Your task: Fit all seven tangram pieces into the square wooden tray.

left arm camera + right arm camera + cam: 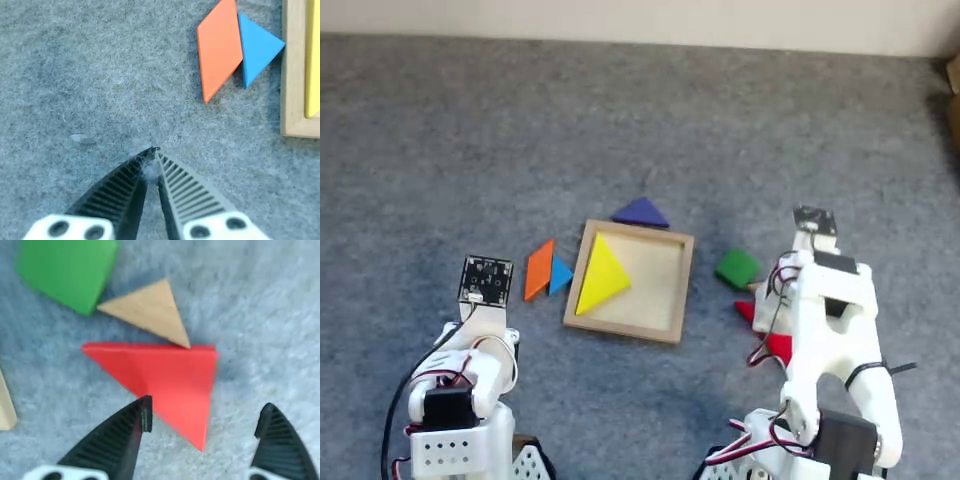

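The square wooden tray (676, 285) lies mid-table with a yellow triangle (599, 274) inside its left half. An orange parallelogram (538, 268) and a blue triangle (560, 274) touch each other just left of the tray; they also appear as orange parallelogram (218, 47) and blue triangle (256, 46) beside the tray (293, 75). A purple triangle (641, 212) sits behind the tray. Right of it are a green square (737, 268) and a red triangle (772, 343). My right gripper (206, 420) is open, straddling the red triangle (170, 380), with a tan triangle (147, 311) and green square (67, 271) beyond. My left gripper (155, 150) is shut over bare carpet.
Grey carpet covers the whole table. A pale wall edge runs along the back. The right arm's white body (835, 330) hides part of the red triangle from above. Open carpet lies left of and behind the pieces.
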`<action>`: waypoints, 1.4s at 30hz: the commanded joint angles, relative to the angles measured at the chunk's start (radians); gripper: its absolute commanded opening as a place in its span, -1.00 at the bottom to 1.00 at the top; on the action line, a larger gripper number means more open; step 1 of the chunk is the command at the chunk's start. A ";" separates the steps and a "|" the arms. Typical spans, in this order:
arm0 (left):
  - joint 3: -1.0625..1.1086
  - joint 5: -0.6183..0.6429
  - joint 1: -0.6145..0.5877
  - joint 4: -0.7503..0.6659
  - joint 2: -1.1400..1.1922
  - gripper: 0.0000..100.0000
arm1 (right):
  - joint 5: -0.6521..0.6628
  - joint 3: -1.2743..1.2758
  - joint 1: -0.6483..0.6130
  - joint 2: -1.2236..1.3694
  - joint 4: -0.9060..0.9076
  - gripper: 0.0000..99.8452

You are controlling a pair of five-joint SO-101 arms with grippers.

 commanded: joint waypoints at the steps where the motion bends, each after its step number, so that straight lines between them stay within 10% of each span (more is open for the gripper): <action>1: 0.007 -0.003 -0.001 0.003 -0.001 -0.99 | 0.023 -0.076 0.001 -0.005 -0.007 -0.36; 42: 0.007 -0.003 -0.001 0.003 -0.001 -0.99 | 0.249 -0.302 -0.199 0.280 0.082 -0.10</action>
